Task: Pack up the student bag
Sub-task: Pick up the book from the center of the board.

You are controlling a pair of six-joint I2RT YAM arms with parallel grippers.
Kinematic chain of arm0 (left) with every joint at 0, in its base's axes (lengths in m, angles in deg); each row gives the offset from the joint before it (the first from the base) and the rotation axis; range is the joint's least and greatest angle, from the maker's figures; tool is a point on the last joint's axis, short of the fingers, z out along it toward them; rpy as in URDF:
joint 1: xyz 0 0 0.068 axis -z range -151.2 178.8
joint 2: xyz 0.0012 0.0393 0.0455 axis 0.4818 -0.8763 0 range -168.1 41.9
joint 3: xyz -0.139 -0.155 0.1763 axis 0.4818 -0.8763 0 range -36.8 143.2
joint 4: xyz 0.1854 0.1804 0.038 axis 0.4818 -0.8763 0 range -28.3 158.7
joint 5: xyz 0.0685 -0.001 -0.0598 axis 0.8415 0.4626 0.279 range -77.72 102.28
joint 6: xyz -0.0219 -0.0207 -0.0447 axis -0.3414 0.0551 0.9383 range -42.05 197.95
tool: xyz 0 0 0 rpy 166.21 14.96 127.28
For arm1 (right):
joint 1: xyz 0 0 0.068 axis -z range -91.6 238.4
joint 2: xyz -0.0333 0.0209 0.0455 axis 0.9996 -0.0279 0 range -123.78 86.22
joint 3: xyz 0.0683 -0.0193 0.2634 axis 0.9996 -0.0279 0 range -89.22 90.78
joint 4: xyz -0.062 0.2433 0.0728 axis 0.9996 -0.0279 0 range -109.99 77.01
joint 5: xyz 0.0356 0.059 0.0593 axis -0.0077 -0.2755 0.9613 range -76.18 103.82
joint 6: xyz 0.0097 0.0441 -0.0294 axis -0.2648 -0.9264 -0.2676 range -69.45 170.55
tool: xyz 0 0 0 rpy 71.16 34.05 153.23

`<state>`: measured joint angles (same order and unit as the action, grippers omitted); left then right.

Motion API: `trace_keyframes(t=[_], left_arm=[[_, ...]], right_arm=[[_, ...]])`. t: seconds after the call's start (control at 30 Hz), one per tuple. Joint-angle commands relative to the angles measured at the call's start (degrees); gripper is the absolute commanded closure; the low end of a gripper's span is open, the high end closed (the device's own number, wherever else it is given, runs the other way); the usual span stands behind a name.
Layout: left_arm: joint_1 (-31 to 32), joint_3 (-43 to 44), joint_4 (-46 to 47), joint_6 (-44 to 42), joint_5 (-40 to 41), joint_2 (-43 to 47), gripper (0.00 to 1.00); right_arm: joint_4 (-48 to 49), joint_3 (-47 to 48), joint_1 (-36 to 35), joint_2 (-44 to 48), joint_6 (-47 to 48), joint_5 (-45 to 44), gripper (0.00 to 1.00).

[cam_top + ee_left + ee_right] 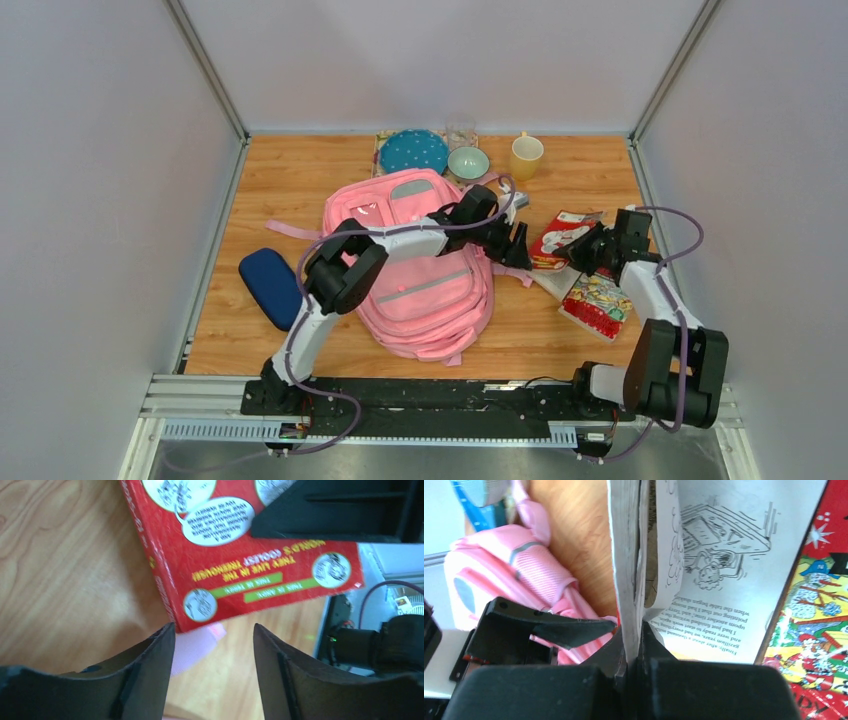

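Observation:
The student bag (420,280) is a pink backpack lying flat mid-table; its ribbed pink side (509,575) shows in the right wrist view. My left gripper (517,247) reaches over the bag's right edge, jaws open (214,627) with only a pink strap end (196,646) and bare wood between them. Just beyond its tips is a red book (240,545) with cartoon bubbles. My right gripper (585,247) is shut (633,630) on that red book's (560,238) page edge (626,570), which stands on edge; an illustrated page (724,580) falls open to the right.
A second, colourful book (598,305) lies flat under the right arm. A navy pouch (270,287) sits left of the bag. At the back stand a blue plate (413,151), a pale green bowl (468,162), a glass (461,133) and a yellow mug (526,156). Walls close three sides.

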<state>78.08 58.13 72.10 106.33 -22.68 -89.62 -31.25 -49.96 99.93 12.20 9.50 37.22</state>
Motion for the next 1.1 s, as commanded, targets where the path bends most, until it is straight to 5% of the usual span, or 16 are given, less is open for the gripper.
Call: trace_keyframes(t=[0.0, 0.37, 0.63, 1.07], left_arm=[[0.3, -2.8, -3.1, -5.6, 5.5, 14.9, 0.29], [-1.1, -36.0, 0.8, -4.1, 20.8, 49.7, 0.19], [-3.0, -62.2, 11.0, 5.0, 21.7, 73.2, 0.14], [-3.1, -75.3, 29.6, 18.4, 19.3, 74.6, 0.09]], right_arm=[[-1.9, 5.0, 0.2, 6.9, 0.6, 4.8, 1.00], [-2.5, 2.0, -3.0, 25.1, -3.2, 21.6, 1.00], [4.5, -6.0, -23.5, 32.2, -9.6, 17.3, 1.00], [14.7, -11.8, -34.7, 34.6, -14.8, 15.2, 1.00]])
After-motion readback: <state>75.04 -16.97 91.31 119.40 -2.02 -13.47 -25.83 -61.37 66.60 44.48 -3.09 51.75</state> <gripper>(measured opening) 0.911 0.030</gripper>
